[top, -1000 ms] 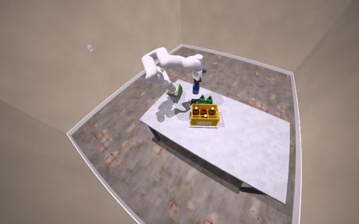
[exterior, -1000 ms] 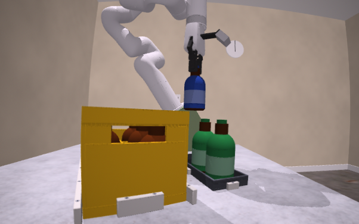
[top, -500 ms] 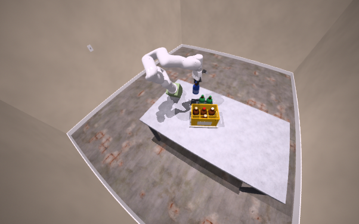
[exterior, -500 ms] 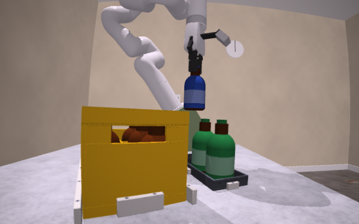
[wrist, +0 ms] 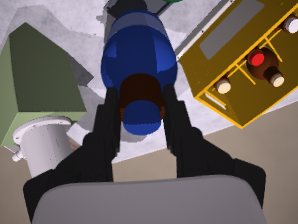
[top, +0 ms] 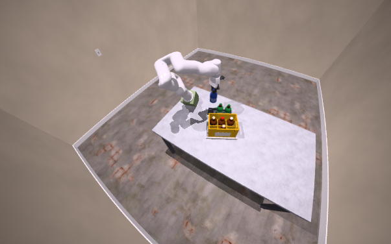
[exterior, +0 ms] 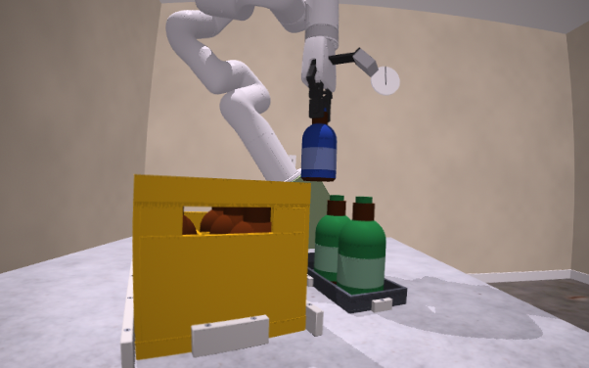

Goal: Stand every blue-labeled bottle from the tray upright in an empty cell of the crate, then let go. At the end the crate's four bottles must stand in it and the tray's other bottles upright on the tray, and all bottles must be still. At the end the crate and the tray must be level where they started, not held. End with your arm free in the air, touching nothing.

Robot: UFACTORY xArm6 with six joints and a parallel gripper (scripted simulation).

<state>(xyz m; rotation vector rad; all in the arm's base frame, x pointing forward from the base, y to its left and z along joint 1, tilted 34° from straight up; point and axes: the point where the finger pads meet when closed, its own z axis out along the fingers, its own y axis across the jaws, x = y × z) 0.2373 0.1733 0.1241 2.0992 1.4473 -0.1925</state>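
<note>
My gripper [exterior: 319,105] is shut on the neck of the blue-labeled bottle [exterior: 318,152] and holds it upright in the air, above the tray and behind the crate. It also shows in the wrist view [wrist: 139,63] and in the top view [top: 213,95]. The yellow crate [exterior: 219,261] stands on the table with four brown bottles [top: 221,121] in its cells. Two green bottles [exterior: 351,245] stand upright on the dark tray [exterior: 359,294] beside the crate. In the wrist view the crate [wrist: 256,63] lies to the right of the held bottle.
The arm's green base block [top: 190,98] stands at the table's far corner. White stop blocks [exterior: 229,335] sit around the crate and the tray. The table edge runs near the tray's far side.
</note>
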